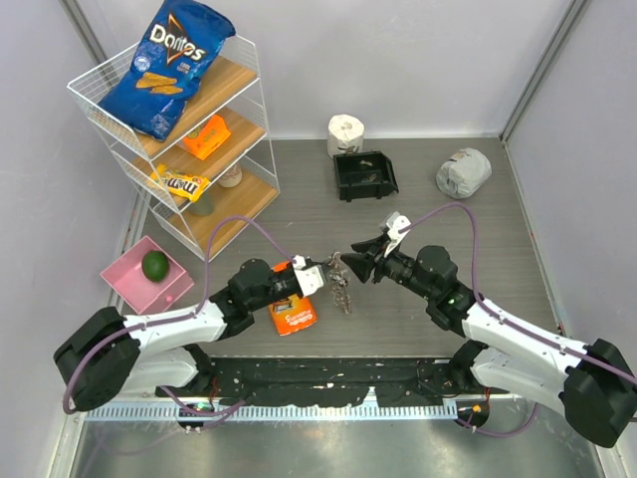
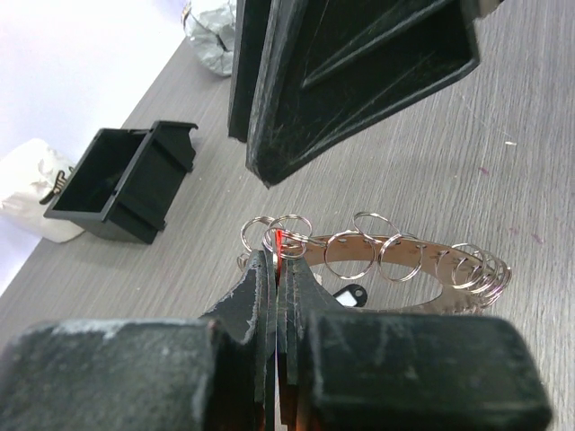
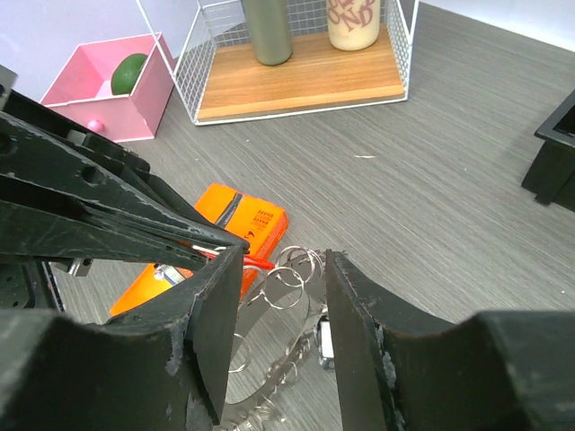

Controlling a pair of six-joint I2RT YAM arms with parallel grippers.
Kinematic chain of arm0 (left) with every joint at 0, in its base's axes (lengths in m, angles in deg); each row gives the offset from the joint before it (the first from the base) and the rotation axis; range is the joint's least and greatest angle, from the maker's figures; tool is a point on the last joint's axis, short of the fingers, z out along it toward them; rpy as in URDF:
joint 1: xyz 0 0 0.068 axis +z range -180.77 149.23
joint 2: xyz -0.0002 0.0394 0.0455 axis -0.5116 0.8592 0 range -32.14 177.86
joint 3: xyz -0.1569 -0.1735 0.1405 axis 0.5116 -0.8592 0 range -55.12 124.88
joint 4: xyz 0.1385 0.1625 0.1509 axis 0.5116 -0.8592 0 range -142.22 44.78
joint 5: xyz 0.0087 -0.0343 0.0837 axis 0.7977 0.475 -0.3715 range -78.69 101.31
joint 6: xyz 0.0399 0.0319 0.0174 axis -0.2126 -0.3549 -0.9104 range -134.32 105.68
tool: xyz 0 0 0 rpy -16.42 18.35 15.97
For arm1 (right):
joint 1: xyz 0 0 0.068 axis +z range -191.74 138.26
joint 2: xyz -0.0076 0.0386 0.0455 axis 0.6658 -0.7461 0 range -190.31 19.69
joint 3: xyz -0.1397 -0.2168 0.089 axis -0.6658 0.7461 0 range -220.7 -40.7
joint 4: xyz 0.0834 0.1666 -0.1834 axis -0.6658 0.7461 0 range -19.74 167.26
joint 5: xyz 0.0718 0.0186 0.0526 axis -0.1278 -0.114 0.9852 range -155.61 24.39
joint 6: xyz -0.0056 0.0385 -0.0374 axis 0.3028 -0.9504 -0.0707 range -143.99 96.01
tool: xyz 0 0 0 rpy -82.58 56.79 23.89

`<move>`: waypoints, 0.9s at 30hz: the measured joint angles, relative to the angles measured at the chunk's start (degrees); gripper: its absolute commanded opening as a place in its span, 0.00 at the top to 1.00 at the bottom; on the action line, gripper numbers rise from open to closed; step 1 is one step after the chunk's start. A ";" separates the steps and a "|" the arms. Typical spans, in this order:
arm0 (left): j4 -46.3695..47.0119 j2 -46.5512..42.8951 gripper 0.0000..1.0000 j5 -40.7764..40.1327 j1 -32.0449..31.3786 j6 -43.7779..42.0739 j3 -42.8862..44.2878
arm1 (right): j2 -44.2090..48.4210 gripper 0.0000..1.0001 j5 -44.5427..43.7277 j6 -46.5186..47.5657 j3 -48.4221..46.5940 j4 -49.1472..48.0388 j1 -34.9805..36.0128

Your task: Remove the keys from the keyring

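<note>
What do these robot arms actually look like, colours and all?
Both arms, the left arm and right arm, have white links between bulky black joints, and a purple cable loops along each. The left end effector and right end effector have black, wedge-shaped, scuffed fingers.

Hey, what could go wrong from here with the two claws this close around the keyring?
The left claw grips the keyring only at its edge, so a tug from the other side may pull it loose and drop it. The small rings crowd together just beyond the tips of the open right claw. It may catch several at once.
</note>
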 measured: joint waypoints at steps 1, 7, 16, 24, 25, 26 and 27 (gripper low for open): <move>0.11 -0.44 1.00 0.26 0.00 -0.15 -0.13 | -0.44 0.52 0.76 -0.26 -0.11 -0.02 -0.28; 5.09 -2.19 1.00 1.57 0.00 -1.33 -3.93 | 0.72 0.53 6.82 -1.70 -0.70 -2.45 -2.29; 14.56 -3.69 1.00 4.79 0.00 -1.64 -9.51 | -1.44 0.53 16.90 -1.90 -0.04 -5.05 -2.86; 16.00 -4.72 1.00 4.22 0.00 -1.09 -9.49 | -1.55 0.51 13.40 -1.90 -0.04 -4.90 -2.86; 15.58 -5.33 1.00 3.96 0.00 -0.81 -9.49 | -1.53 0.50 10.97 -1.88 -0.04 -4.20 -2.89; 14.73 -6.32 1.00 3.65 0.00 -0.17 -9.46 | -1.53 0.49 9.33 -1.88 -0.04 -3.67 -2.97; 13.57 -7.45 1.00 3.56 0.00 0.24 -9.35 | -1.53 0.48 6.86 -1.90 -0.04 -3.13 -3.13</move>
